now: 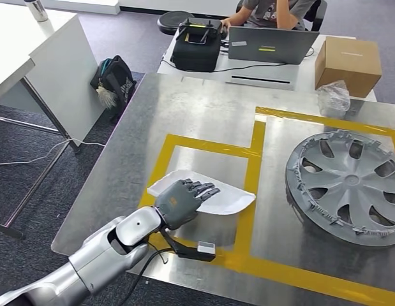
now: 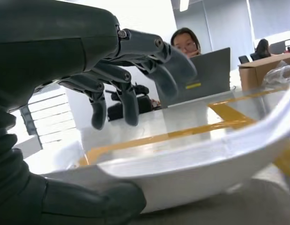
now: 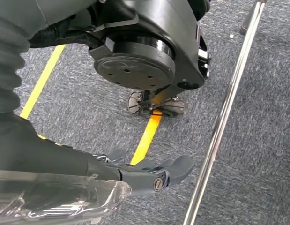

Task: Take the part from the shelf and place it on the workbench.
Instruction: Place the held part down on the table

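While reaching fwd from the lower left of the head view, left silver arm w/ grey robot hand [image 1: 182, 200] lies palm-down over the flat white curved plastic part [image 1: 223, 197]. Fingers [image 1: 205, 189] loosely spread above the part's top face, thumb down at its near edge in the left wrist view; actual grip or mere contact: cannot tell. Part [image 2: 193, 164] rests on the brushed-metal desk [image 1: 137, 146], inside a square outlined in yellow tape [image 1: 253, 167]. Small black bracket w/ a pale end sticks out under the wrist, over the near tape line.

Right robot hand [image 3: 146, 173] hangs beside the body over grey carpet floor [image 3: 263, 140] w/ a yellow stripe; dark fingers stretched out and apart, holding nothing. Clear crinkled plastic lies in front of the hand's base in that view. Chrome rail crosses the view diagonally.

No readable writing anywhere; a yellow sticker on the grey laptop [image 1: 270, 44] is too small to read.

Other items: grey multi-spoke plastic hubcap [image 1: 347, 185] back side up in the right tape zone, well apart from the part. Brown cardboard box [image 1: 348, 62] w/ a crumpled clear bag beside it at the far right. Black hard case [image 1: 198, 46] next to the laptop; a person seated behind it.
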